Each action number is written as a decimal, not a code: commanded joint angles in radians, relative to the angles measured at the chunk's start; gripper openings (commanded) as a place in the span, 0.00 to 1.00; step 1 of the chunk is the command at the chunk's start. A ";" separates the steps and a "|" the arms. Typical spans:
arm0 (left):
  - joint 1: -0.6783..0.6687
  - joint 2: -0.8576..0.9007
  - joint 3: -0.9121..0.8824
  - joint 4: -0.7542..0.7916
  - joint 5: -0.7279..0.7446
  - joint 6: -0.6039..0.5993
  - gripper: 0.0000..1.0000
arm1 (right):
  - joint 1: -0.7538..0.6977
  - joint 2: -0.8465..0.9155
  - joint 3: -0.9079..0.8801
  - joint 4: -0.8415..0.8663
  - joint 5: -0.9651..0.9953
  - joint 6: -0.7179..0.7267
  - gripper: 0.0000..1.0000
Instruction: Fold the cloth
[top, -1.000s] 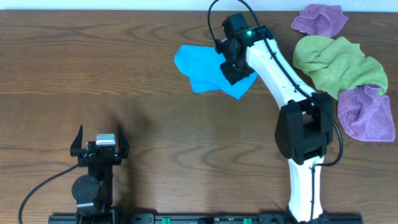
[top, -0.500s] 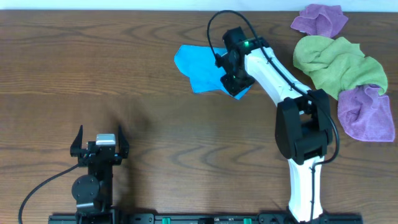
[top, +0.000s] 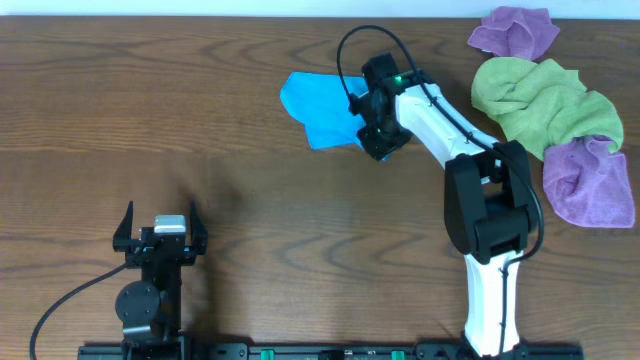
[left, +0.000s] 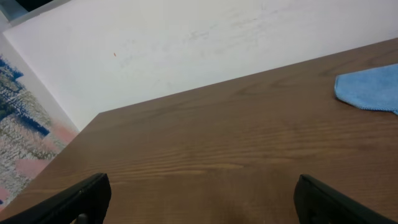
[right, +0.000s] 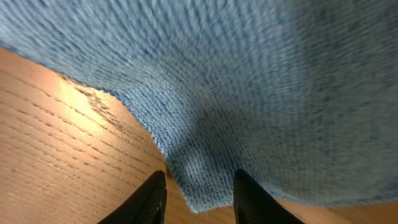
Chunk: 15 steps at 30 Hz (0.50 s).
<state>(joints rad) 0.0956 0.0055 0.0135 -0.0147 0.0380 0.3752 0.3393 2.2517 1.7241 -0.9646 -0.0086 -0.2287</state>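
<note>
Sky-blue terry cloth (top: 318, 112) at the table's (top: 200, 120) far middle, right gripper (top: 377, 140) over its near-right corner.
Long axis runs far-left to near-right; right jaws straddle that corner, pinch unclear; left gripper (top: 160, 213) gaping wide.

Right hand (top: 378, 138) over cloth (top: 315, 105) right corner (jaws hidden); left hand (top: 160, 218) spread, well apart.

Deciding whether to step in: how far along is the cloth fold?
Done: nothing yet; the cloth lies loosely spread, unfolded. In hand: the right gripper is down at its near corner, jaws apart either side of it, no pinch visible. To do: grip, lift, carry the corner across, release. The left gripper sits open, far off.
</note>
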 joint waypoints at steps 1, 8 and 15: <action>0.003 0.000 -0.009 -0.060 -0.005 0.014 0.95 | -0.006 -0.011 -0.025 0.012 -0.016 -0.013 0.32; 0.003 0.000 -0.009 -0.060 -0.005 0.014 0.95 | -0.006 -0.006 -0.030 0.038 -0.019 -0.012 0.09; 0.003 0.000 -0.009 -0.060 -0.005 0.014 0.95 | 0.003 -0.007 -0.002 0.010 -0.045 0.026 0.01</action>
<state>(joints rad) 0.0956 0.0055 0.0135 -0.0147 0.0380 0.3752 0.3378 2.2509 1.7081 -0.9340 -0.0105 -0.2272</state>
